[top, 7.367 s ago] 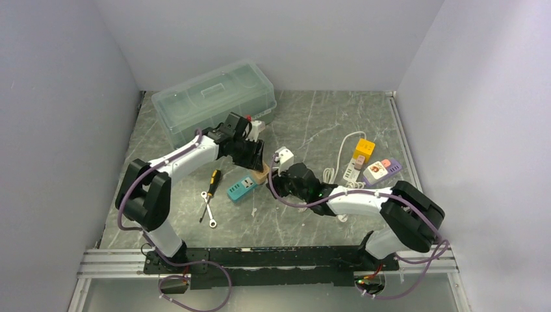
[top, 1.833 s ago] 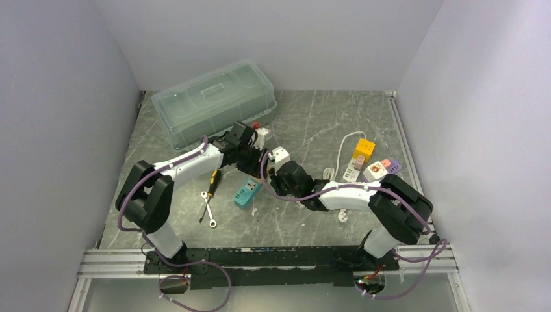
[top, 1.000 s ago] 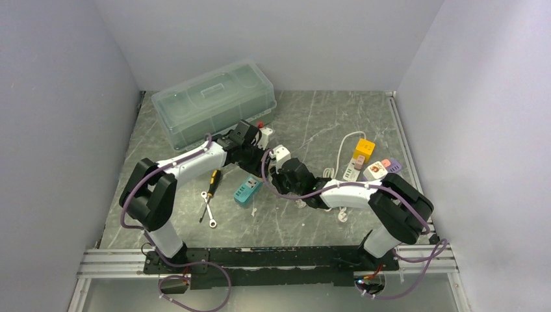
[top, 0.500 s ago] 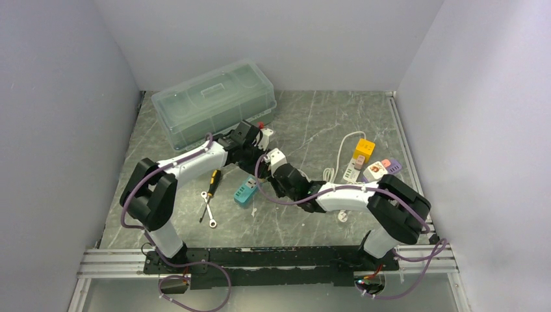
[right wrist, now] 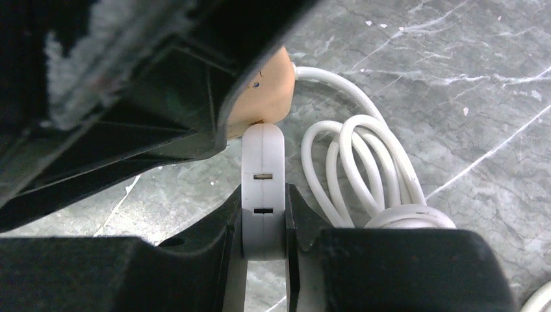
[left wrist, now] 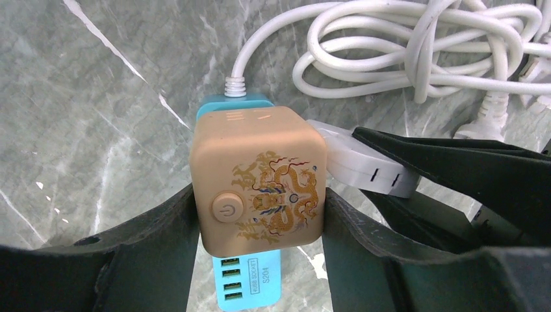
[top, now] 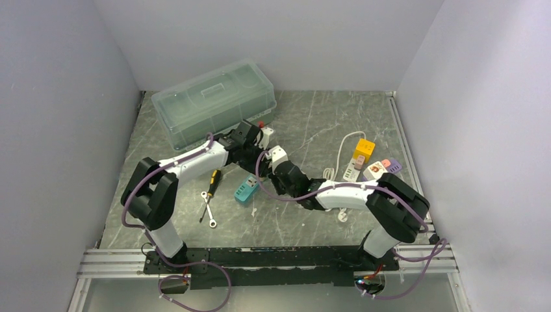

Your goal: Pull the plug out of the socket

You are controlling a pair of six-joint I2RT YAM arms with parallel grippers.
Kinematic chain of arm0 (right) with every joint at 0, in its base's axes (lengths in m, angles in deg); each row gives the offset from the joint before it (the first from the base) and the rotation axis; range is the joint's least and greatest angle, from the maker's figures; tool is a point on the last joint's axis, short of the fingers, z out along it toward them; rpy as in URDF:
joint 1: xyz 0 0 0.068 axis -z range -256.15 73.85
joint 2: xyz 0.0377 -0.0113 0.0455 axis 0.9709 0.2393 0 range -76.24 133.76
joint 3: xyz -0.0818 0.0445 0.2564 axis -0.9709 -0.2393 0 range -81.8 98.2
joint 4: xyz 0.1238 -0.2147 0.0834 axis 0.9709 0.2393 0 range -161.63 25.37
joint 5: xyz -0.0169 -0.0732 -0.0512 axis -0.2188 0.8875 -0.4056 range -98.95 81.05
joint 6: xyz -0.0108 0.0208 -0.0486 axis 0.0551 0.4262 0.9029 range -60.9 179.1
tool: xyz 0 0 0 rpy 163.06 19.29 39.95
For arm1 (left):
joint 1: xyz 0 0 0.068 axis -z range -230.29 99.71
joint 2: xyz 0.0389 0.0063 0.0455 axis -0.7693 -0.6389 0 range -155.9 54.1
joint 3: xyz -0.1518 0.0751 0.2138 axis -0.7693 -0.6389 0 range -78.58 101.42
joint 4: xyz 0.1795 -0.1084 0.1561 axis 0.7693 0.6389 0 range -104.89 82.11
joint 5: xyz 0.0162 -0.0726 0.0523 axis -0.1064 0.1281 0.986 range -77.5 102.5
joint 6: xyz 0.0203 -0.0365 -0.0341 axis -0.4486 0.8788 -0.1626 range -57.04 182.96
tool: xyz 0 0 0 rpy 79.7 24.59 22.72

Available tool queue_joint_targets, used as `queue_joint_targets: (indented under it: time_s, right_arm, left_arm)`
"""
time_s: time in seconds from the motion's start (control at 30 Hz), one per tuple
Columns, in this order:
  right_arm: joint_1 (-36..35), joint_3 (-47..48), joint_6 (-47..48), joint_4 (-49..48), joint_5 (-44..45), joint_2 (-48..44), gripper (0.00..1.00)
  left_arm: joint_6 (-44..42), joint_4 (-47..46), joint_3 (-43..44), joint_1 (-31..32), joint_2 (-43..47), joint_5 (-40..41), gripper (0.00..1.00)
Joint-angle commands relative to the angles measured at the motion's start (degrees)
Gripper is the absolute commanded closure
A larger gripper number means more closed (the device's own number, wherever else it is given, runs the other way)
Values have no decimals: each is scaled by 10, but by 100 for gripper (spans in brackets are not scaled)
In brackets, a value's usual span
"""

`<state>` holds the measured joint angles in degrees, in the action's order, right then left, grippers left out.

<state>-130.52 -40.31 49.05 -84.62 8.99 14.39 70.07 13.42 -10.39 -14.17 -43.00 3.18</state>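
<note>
Top external: right gripper (right wrist: 263, 221), pinching plug (right wrist: 263, 162), moved left; left gripper (left wrist: 260, 218) squeezes socket (left wrist: 260, 162).

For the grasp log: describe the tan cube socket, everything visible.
The cube socket is a tan, smooth, plastic-looking block with rounded corners, a gold dragon print and a round power button on its facing side. The left pincer clamps its two flanks; a white plug sticks out of one side.
</note>
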Motion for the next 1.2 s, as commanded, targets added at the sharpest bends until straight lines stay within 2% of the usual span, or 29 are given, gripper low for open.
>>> queue_joint_targets:
  time_s: [0.0, 0.23, 0.57, 1.17]
  right_arm:
    - [38, -13, -5, -8, 2, -31, 100]
    - [35, -8, 0, -7, -12, -28, 100]
    - [-16, -19, 16, -24, -2, -47, 100]
    - [-8, -23, -4, 4, 46, -71, 100]
  left_arm:
    - [-19, 22, 2, -10, -21, 79, 100]
    - [-16, 27, 5, -9, -27, 82, 100]
    - [-9, 34, 8, -11, -28, 92, 100]
    - [-13, 34, 7, -11, -17, 92, 100]
